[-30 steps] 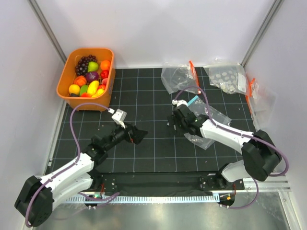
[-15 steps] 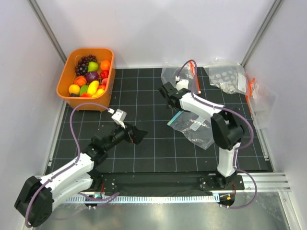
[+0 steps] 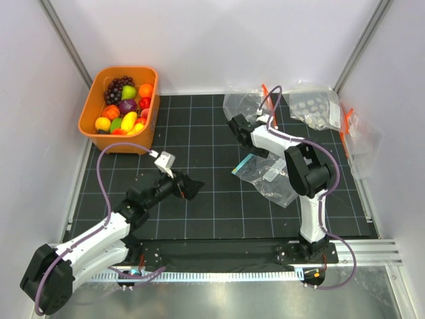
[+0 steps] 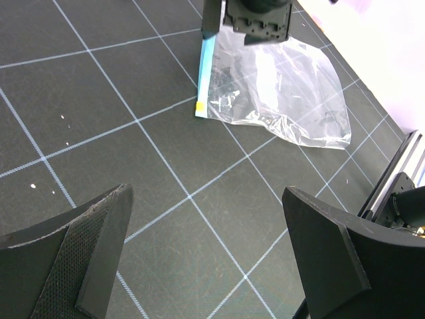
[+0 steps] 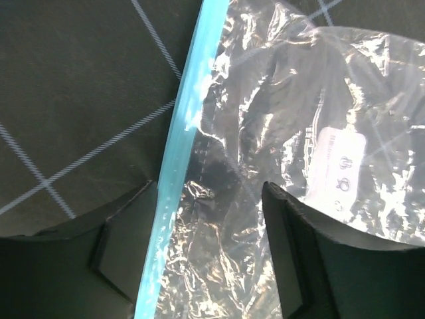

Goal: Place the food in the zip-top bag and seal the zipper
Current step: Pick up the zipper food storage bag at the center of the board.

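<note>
The food (image 3: 125,101) is a heap of toy fruits and vegetables in the orange basket (image 3: 93,106) at the far left. The zip-top bag (image 3: 273,175) lies flat and empty on the mat, right of centre, its teal zipper (image 3: 244,164) along its left edge. My right gripper (image 3: 253,149) hangs open over the far end of the zipper. In the right wrist view the gripper (image 5: 212,256) straddles the zipper (image 5: 178,156) and the crinkly bag (image 5: 299,113). My left gripper (image 3: 191,185) is open and empty over bare mat (image 4: 212,266), left of the bag (image 4: 275,86).
Several clear bags with orange-red strips lie at the back right (image 3: 244,106) (image 3: 316,105) (image 3: 360,136). White walls close the sides and back. A metal rail (image 3: 219,274) runs along the near edge.
My right arm has swung from the bag's near side round to its far side. The bag's teal strip now lies nearer and further left. The left arm has not moved.
</note>
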Controlling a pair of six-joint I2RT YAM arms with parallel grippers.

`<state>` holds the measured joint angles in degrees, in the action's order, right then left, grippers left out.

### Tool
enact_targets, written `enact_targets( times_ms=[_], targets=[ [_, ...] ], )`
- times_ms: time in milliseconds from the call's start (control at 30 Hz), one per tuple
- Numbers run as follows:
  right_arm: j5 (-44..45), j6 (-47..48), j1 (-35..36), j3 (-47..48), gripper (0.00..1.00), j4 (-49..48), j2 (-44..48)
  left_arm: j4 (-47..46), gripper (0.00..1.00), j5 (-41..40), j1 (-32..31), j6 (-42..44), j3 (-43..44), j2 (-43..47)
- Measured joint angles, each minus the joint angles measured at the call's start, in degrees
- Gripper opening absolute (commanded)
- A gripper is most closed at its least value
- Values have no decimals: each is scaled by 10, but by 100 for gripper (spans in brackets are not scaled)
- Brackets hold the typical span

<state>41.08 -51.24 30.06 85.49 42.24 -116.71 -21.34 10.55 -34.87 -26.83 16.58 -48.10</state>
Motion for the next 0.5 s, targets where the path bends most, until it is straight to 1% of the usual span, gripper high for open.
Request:
enact_targets(
  times_ms=[33,67,133,167,200,233,267,400,500],
  targets=[
    [-4,0,-2,-6,65,-4,-2,0,100,0,0,0,0,0],
    [-7,0,-4,-8,54,-7,-6,0,100,0,0,0,0,0],
    [-10,5,-6,-10,45,-15,-17,0,100,0,0,0,0,0],
    [-12,6,-7,-11,34,-19,-21,0,100,0,0,0,0,0],
    [-12,8,-7,-14,21,-22,-22,0,100,0,0,0,0,0],
    [-12,15,-7,-22,5,-35,-21,0,100,0,0,0,0,0],
    [-14,24,-7,-31,1,-47,-17,0,100,0,0,0,0,0],
    [-30,54,-5,-85,1,-85,22,-1,100,4,0,-1,0,-6],
    [-56,96,1,-142,1,-115,78,-2,100,17,0,-3,7,-27]
  ],
)
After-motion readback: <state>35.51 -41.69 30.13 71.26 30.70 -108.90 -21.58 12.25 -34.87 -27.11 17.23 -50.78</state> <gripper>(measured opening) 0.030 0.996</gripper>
